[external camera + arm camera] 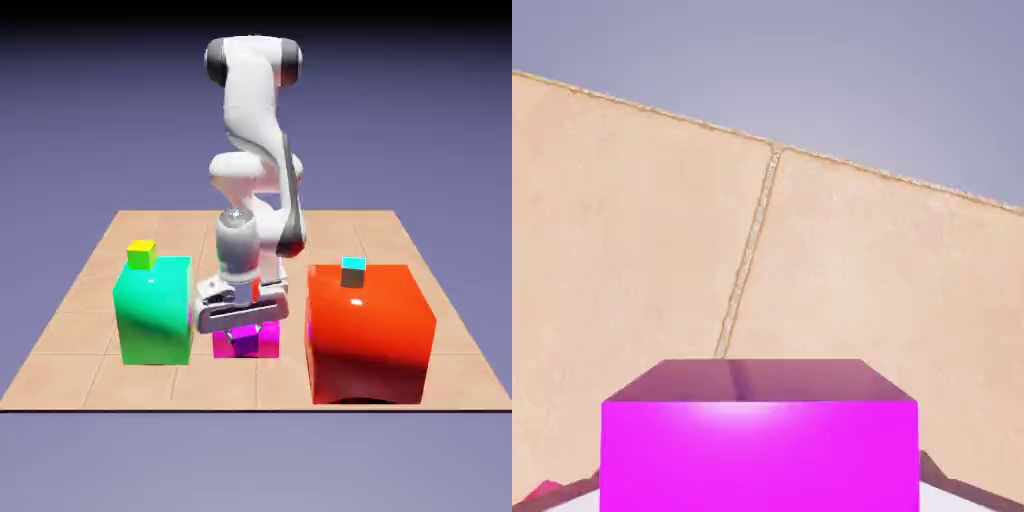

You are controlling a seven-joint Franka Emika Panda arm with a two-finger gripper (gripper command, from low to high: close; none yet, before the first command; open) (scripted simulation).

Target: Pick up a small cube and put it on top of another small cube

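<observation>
The small cube [760,450], glossy magenta, fills the bottom of the hand view between my fingers and hides their tips. In the exterior view my gripper [244,334] is held up above the table between the green and red blocks. It is shut on the small cube [246,345], which shows as a darker magenta patch against a larger magenta block [222,346]. A tiny yellow cube [141,254] rests on the green block [153,312]. A tiny cyan cube [353,271] sits on the red block [370,330].
The big green block stands close on the exterior view's left of my hand, the big red block close on its right. Tan tabletop [632,220] with a seam runs to its edge beyond the held cube.
</observation>
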